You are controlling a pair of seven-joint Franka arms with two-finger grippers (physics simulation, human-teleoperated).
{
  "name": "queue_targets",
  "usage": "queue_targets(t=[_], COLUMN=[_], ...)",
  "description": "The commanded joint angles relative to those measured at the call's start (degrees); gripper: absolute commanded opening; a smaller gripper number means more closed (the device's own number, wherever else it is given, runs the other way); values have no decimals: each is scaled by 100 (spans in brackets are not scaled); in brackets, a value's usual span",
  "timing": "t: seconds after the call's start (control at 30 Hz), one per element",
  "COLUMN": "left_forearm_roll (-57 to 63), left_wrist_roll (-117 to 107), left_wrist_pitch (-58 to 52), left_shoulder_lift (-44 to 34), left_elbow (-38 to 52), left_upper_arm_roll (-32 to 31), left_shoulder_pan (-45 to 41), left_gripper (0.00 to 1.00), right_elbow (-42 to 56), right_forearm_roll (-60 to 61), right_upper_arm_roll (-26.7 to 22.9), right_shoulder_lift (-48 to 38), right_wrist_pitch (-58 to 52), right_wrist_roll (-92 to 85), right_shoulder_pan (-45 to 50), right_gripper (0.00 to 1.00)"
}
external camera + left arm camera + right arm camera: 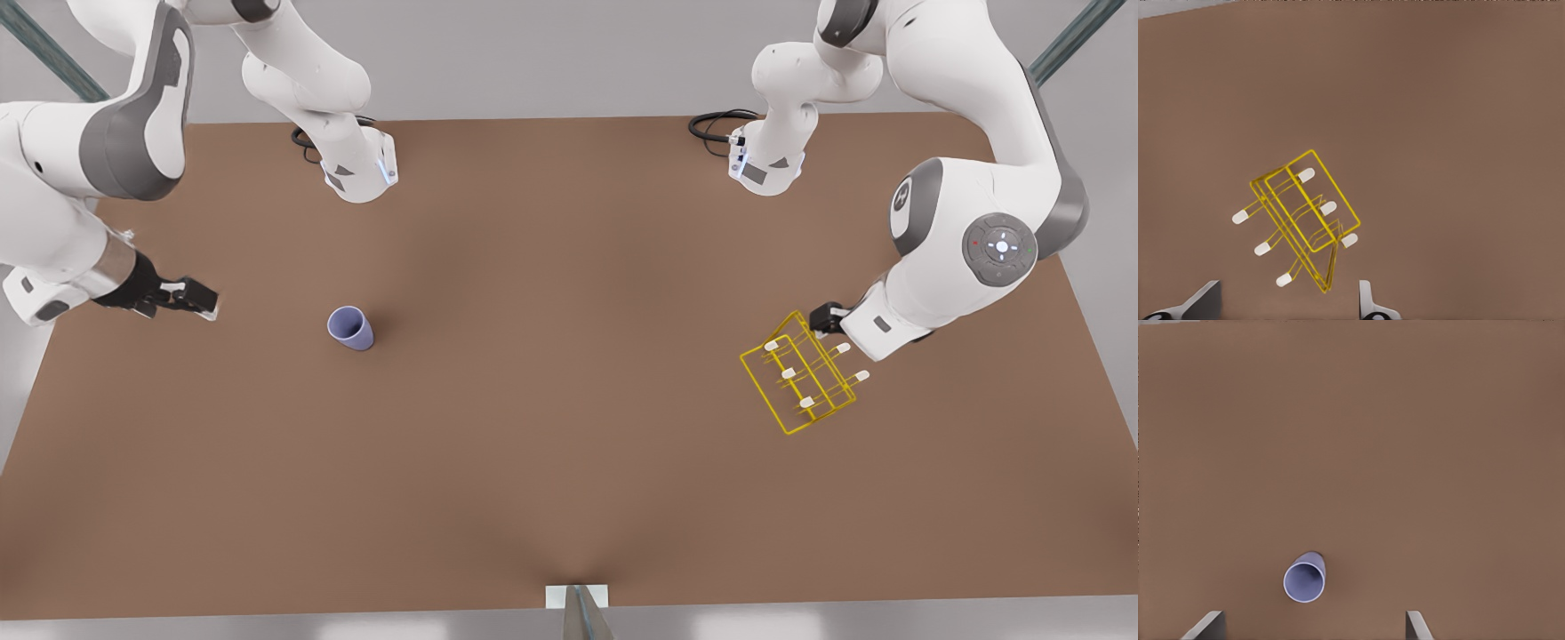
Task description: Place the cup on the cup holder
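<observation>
Yellow wire cup holder (803, 373) – 6 white-capped prongs; lavender cup (352, 327) upright; both claws spread.

The left gripper (822, 317) hung low on the front view's right, its bent arm reaching in from the far right corner, wrist angled down. Its fingertips (1205, 300) stood spread wide apart, holding nothing. The right gripper (197, 300) hovered at the front view's left edge, the forearm sloping down, its fingertips (1208, 625) likewise parted wide and bare.
</observation>
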Motion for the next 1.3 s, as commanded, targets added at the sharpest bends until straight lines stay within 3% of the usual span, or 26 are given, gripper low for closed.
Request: queue_targets(t=[0.0,0.13,0.2,0.3,0.4,0.53,0.63,0.7,0.77,0.83,0.87,0.93,0.97,1.27], left_forearm_roll=[14,22,-21,-21,-65,-92,-92,-92,-101,-101,-101,-101,-101,-92], left_wrist_roll=[17,61,-255,-274,-265,-318,-344,-353,-379,-423,-423,-423,-423,-660], left_wrist_pitch=[112,104,-63,-81,-107,-222,-222,-222,-230,-230,-230,-230,-230,-230], left_shoulder_lift=[-8,10,159,318,274,309,318,326,335,335,335,335,335,379], left_elbow=[2,11,-68,-33,-51,-68,-86,-95,-103,-112,-121,-121,-121,-121], left_upper_arm_roll=[-1,-1,-1,16,52,52,34,25,16,8,8,8,8,8], left_shoulder_pan=[-1,-37,-107,-45,147,174,130,113,104,51,43,51,43,-107], left_gripper=[100,100,100,100,100,100,100,100,100,100,100,100,100,100], right_elbow=[9,-70,-158,-448,-624,-1185,-2926,-3005,-3665,-3559,-4104,-4280,-4429,-5238], right_forearm_roll=[72,151,160,160,152,-15,-15,-253,-288,-288,-279,-253,-244,-261], right_upper_arm_roll=[6,41,533,867,893,858,876,893,946,964,973,1025,1358,1465], right_shoulder_lift=[55,169,512,495,784,1198,355,460,-50,55,-173,-156,-331,-463], right_wrist_pitch=[449,335,308,229,132,1168,2795,2901,3463,3444,4184,4623,4650,4580], right_wrist_roll=[-74,-66,189,198,180,216,400,488,514,795,761,953,1244,1182], right_shoulder_pan=[51,138,288,227,218,209,191,270,253,261,218,261,183,-55], right_gripper=[100,100,100,100,100,100,100,100,100,100,100,100,100,100])
